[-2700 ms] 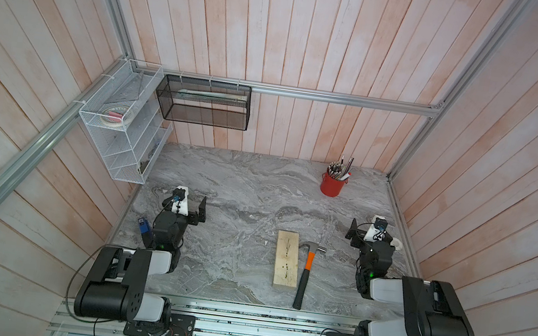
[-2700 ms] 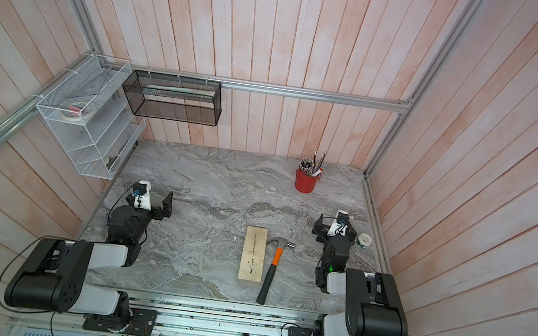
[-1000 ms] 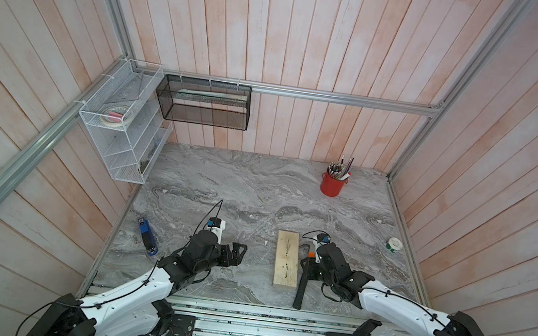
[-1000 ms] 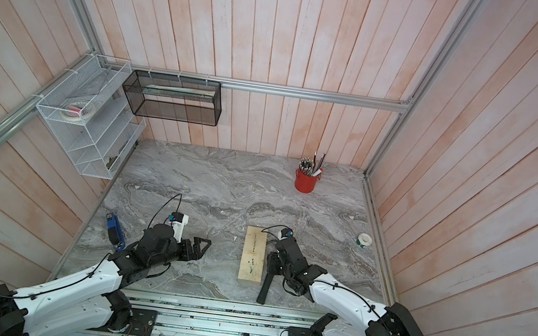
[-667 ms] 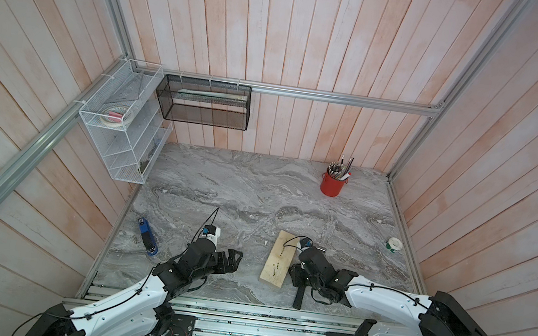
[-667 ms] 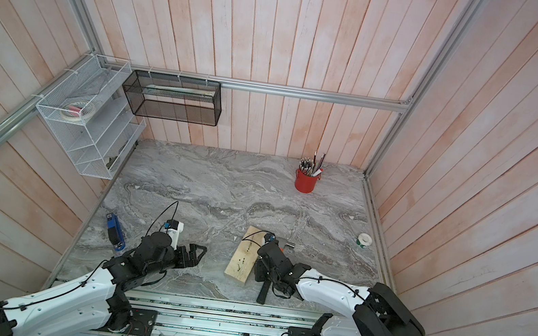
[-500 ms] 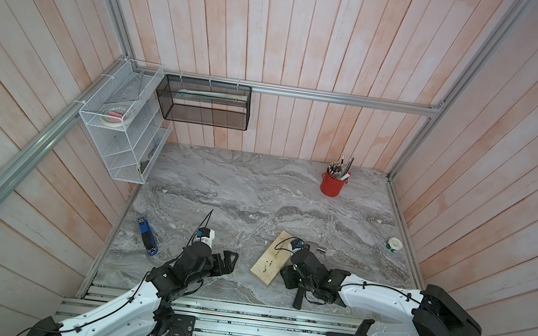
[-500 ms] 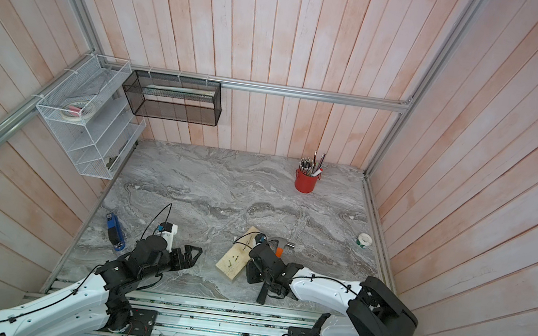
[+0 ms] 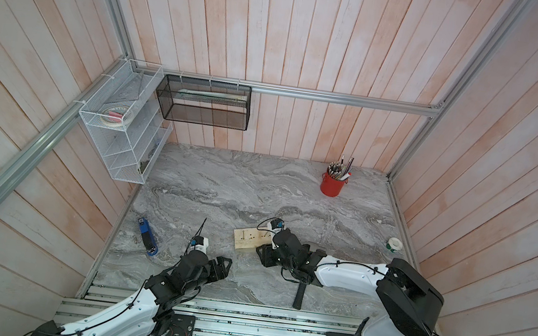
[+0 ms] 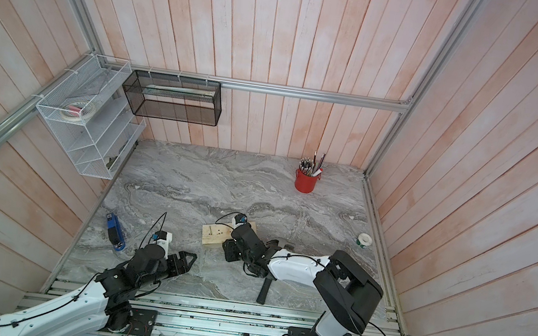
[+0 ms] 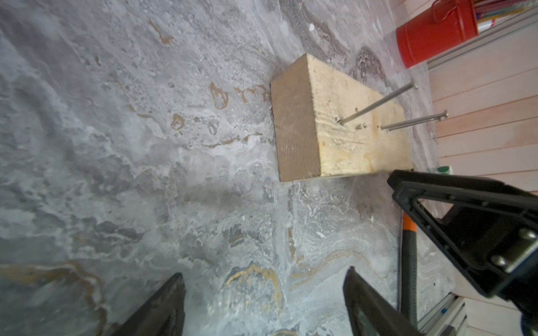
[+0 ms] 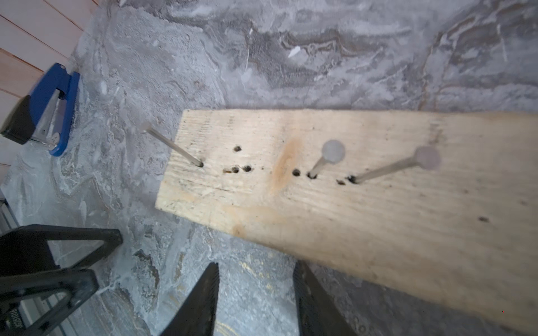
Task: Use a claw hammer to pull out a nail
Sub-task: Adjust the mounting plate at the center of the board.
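A grey marbled desk (image 9: pixel 241 179) floors a booth walled in pale pink planks, with aluminium rails in the corners. A red can (image 9: pixel 332 186) of pens stands at the far right corner. A tape roll (image 9: pixel 394 244) sits by the right edge and a blue stapler (image 9: pixel 147 236) near the left edge. A white wire rack (image 9: pixel 114 140) and a black mesh basket (image 9: pixel 204 109) hang on the walls.

A wooden block (image 9: pixel 246 240) lies front-middle. The right gripper (image 9: pixel 263 258) sits low at its near side, jaws partly apart on nothing. The left gripper (image 9: pixel 226 269), spread wide and empty, is nearby to the left.

The claw hammer (image 9: pixel 299 294) lies near the front edge under the right arm. That arm hides only part of it in both top views, so some of the head and the black handle end show. The left wrist view adds the orange shaft. The right wrist view shows three nails (image 12: pixel 384 170) standing in the block; the left wrist view shows two.
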`<state>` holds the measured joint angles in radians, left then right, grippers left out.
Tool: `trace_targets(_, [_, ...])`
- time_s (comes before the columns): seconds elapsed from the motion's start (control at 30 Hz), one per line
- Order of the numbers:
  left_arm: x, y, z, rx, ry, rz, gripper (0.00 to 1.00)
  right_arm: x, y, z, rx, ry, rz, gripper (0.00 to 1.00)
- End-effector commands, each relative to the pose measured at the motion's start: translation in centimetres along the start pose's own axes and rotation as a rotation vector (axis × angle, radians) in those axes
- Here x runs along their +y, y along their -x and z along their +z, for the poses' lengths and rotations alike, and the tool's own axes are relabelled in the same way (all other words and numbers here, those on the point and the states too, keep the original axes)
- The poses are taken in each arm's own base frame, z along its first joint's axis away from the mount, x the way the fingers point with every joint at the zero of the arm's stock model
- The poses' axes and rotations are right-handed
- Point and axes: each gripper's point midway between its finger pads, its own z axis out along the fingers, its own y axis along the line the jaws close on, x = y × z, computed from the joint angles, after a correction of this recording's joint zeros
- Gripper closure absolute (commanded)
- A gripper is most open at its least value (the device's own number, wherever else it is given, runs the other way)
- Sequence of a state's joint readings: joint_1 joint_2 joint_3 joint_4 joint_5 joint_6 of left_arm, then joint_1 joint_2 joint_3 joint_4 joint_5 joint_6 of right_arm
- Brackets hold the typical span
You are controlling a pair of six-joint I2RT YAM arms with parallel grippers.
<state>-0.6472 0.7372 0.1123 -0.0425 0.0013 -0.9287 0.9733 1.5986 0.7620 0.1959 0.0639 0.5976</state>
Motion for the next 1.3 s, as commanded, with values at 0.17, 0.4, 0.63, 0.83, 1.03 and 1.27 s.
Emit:
trace_targets(0.17, [-2.2,1.4,2.6,0.007,-0.078,0.025,0.18,-7.1,0.0,-5.4,-0.074,-0.160,0.037,0.51])
trace_targets(0.4, [-2.4,1.9,5.1,0.083,-0.107,0.030,0.43,-7.8,0.1,-5.7,-0.067,-0.069,0.036,0.50])
trace_targets(0.63, [-2.0,2.2,5.8,0.077,-0.086,0.039,0.51,-9.0,-0.6,-2.3,0.024,-0.140,-0.028,0.48])
trace_targets(0.83, [-1.9,4.5,7.1,0.045,-0.101,0.033,0.65,-9.6,1.4,0.0,0.004,-0.170,-0.044,0.49])
trace_targets(1.03, [-2.9,6.8,8.2,0.034,-0.154,0.049,0.66,-11.4,3.4,1.1,-0.001,-0.204,-0.043,0.51])
trace_targets(1.27, [-2.3,6.7,6.7,0.022,-0.145,0.062,0.43,-11.0,2.6,-3.6,0.088,-0.279,-0.031,0.42])
